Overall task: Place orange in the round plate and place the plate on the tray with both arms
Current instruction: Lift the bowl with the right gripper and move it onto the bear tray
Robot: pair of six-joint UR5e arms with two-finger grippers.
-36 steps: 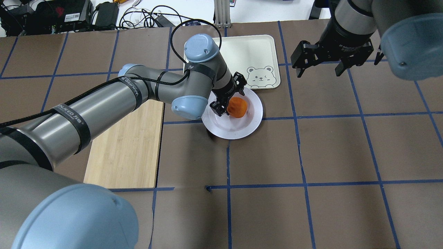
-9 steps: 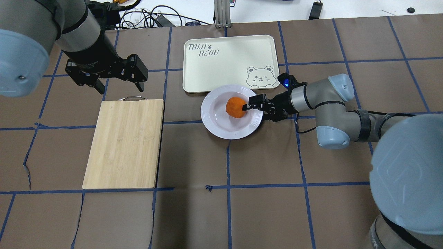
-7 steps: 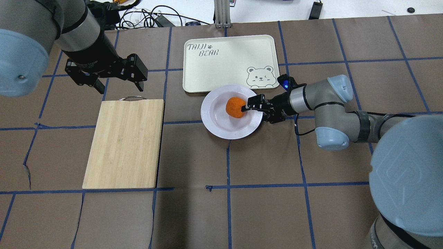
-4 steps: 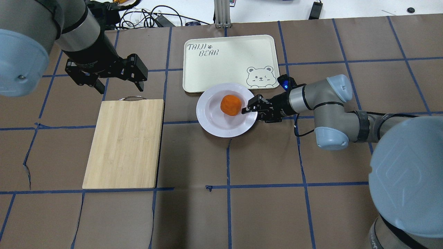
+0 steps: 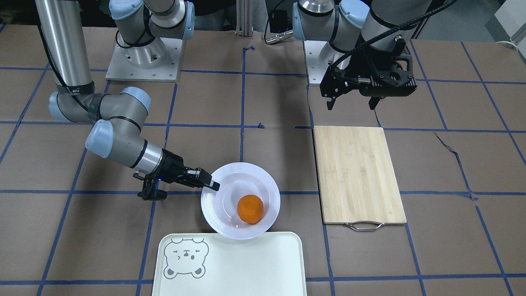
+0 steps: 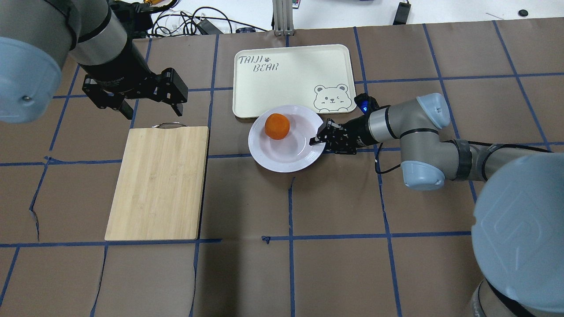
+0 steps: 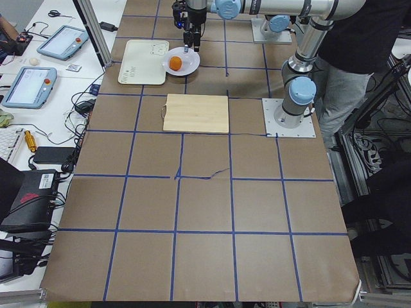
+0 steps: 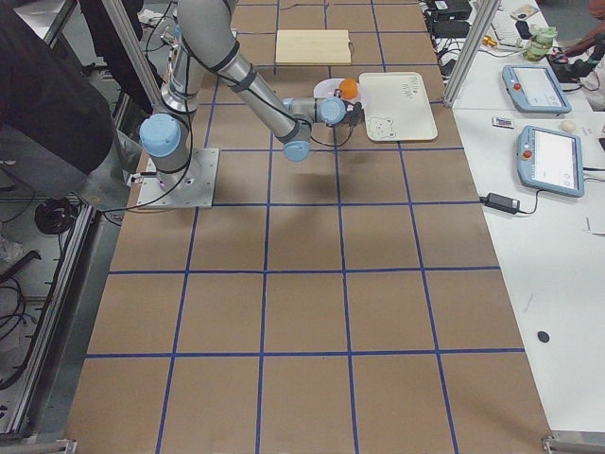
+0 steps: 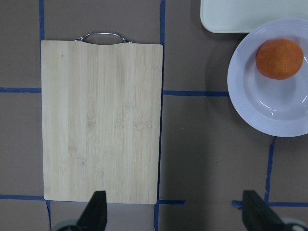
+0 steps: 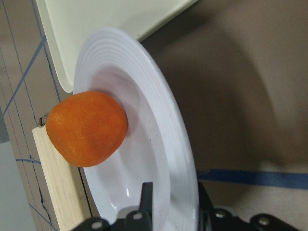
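The orange (image 6: 277, 126) lies in the round plate (image 6: 288, 155), against its far left side. My right gripper (image 6: 318, 137) is closing on the plate's right rim; the right wrist view shows that rim (image 10: 168, 144) between the fingers (image 10: 145, 197). The plate looks tilted, and its far edge overlaps the near edge of the cream tray (image 6: 291, 83). From the front, the orange (image 5: 250, 209) sits on the plate's (image 5: 230, 193) tray side. My left gripper (image 6: 150, 94) hangs open and empty, high over the cutting board's handle end.
A bamboo cutting board (image 6: 158, 180) with a metal handle lies left of the plate. Cables and electronics (image 6: 185, 22) line the far table edge. Brown paper with blue tape lines covers the table (image 6: 335, 246).
Earlier my left gripper was at the orange in the plate; it has since withdrawn upward. My right gripper began closing on the rim and pushed the plate left toward the tray, and the orange rolled to the far left.
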